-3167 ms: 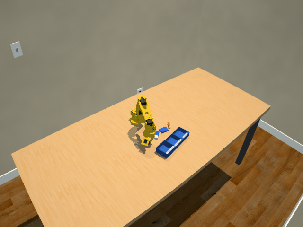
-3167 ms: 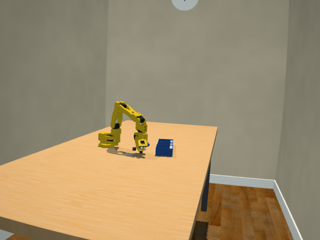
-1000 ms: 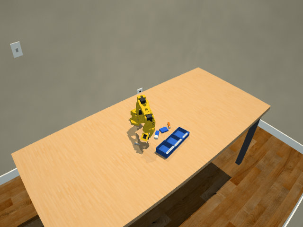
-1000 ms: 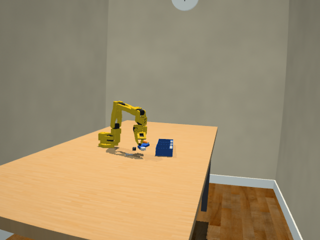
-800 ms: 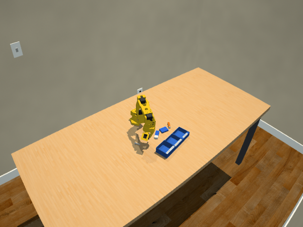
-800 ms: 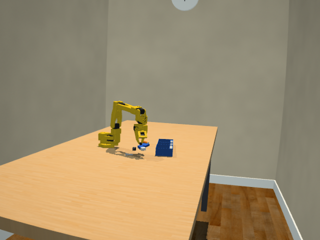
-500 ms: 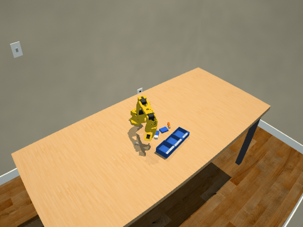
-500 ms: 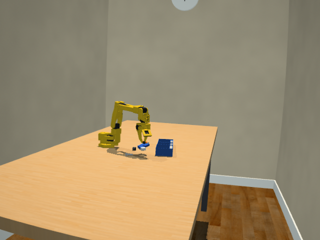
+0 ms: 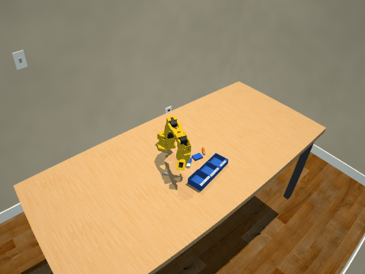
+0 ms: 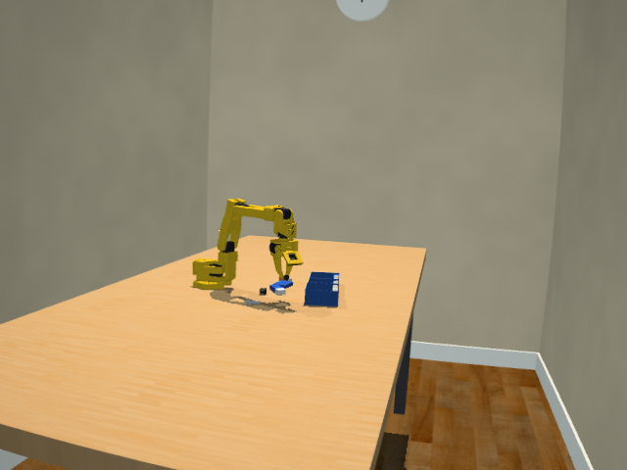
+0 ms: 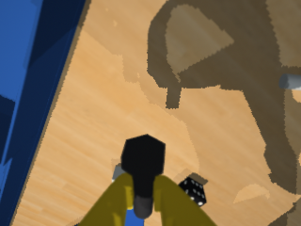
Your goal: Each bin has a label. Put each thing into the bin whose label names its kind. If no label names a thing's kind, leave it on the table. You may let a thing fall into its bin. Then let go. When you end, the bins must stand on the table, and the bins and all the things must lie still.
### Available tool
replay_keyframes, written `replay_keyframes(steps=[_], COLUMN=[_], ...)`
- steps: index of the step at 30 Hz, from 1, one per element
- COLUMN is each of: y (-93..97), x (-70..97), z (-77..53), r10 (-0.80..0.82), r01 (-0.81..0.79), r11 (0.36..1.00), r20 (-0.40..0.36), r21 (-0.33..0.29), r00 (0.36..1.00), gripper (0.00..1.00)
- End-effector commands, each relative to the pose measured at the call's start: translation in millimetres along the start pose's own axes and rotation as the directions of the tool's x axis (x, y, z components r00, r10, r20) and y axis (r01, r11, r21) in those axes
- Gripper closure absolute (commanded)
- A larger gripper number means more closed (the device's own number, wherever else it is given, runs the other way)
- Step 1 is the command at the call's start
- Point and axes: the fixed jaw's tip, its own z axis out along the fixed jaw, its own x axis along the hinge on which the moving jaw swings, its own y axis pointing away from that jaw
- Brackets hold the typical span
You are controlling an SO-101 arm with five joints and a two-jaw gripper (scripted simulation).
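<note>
My gripper [image 11: 141, 207] is shut on a small black hex-headed bolt [image 11: 143, 162] with a grey shank and holds it just above the table. The gripper also shows in the top view [image 9: 181, 166] and the exterior view [image 10: 286, 277]. A row of three blue bins [image 9: 207, 170] with white labels stands to its right; it also shows in the exterior view [image 10: 321, 289] and at the left edge of the wrist view [image 11: 23, 94]. A black die [image 11: 194, 190] lies under the fingers. A blue-and-white piece [image 9: 189, 162] lies beside the gripper.
A flat blue block [image 9: 197, 156] and a small orange piece [image 9: 203, 150] lie behind the bins. A grey screw [image 9: 165, 173] lies in the arm's shadow, also seen in the wrist view [image 11: 290, 81]. The arm's base [image 9: 165, 141] stands behind.
</note>
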Motion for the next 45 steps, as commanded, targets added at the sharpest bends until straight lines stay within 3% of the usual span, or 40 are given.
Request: replay_keyframes(steps=[1, 20, 45], y=[5.7, 28.4, 41.6], x=[-3.7, -13.4, -19.1], z=[-8.5, -19.2, -20.7], r10=[-0.026, -0.219, -0.327], r01=[0.027, 0.223, 0.335], r11=[0.999, 0.974, 0.941], r20=[0.037, 0.091, 0.135], r21=[-0.024, -0.041, -0.046], r00=[0.999, 0.972, 0.935], gripper=[1.00, 1.00, 1.00])
